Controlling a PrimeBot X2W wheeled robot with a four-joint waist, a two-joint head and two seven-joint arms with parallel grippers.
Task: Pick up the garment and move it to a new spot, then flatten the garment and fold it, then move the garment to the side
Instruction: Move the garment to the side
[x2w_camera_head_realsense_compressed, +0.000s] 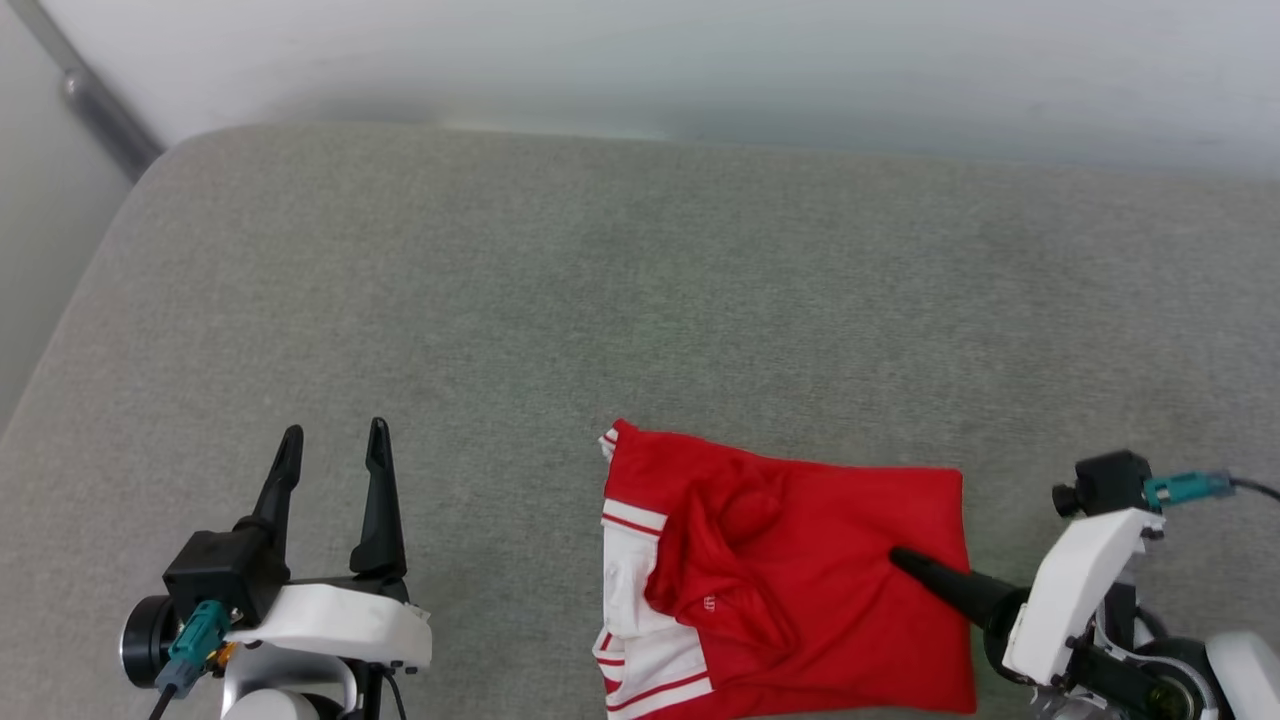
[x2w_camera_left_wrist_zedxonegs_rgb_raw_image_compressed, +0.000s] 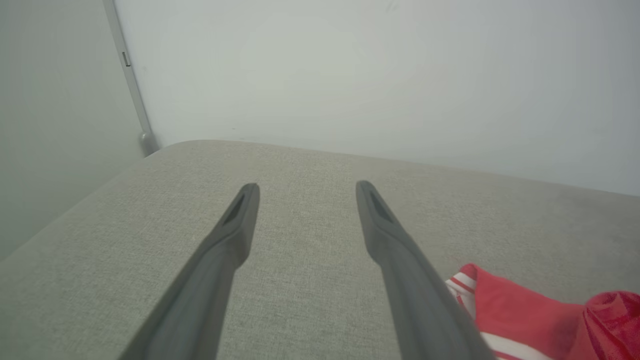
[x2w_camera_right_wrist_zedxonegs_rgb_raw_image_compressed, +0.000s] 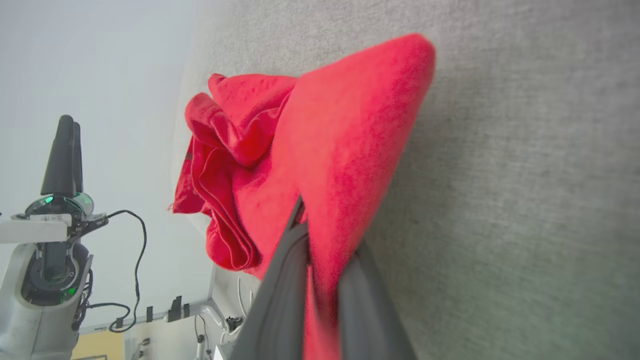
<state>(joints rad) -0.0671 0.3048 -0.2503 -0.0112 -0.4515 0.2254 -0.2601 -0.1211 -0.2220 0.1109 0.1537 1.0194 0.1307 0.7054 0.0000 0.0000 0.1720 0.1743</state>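
At far left, a grey metal pole (x2w_camera_head_realsense_compressed: 100, 110) runs along the pale wall (x2w_camera_head_realsense_compressed: 700, 60) behind a grey upholstered surface (x2w_camera_head_realsense_compressed: 600, 300) with a rounded corner. The left gripper (x2w_camera_head_realsense_compressed: 335, 430) hangs over the near left part of that surface, its two dark fingers spread wide and holding nothing. The left wrist view shows the left gripper (x2w_camera_left_wrist_zedxonegs_rgb_raw_image_compressed: 306, 186) with bare grey fabric between its tips.

Right of centre, close to the near edge, the garment (x2w_camera_head_realsense_compressed: 800, 580) lies folded into a rough rectangle, well apart from the left gripper. Its white sleeves (x2w_camera_head_realsense_compressed: 630, 600), trimmed in red-and-white stripes, are stacked along its left side. A rumpled ridge of red cloth (x2w_camera_head_realsense_compressed: 730, 540) rises just beside them, and the right half lies smoother. A corner of the garment (x2w_camera_left_wrist_zedxonegs_rgb_raw_image_compressed: 515, 310) shows at the lower right of the left wrist view.

At far right, the right gripper (x2w_camera_head_realsense_compressed: 897, 556) reaches in from the lower right corner, clenched on the right part of the garment. In the right wrist view its fingers (x2w_camera_right_wrist_zedxonegs_rgb_raw_image_compressed: 285, 280) pinch a fold of the garment (x2w_camera_right_wrist_zedxonegs_rgb_raw_image_compressed: 330, 150), and red cloth passes between them and drapes over one finger.
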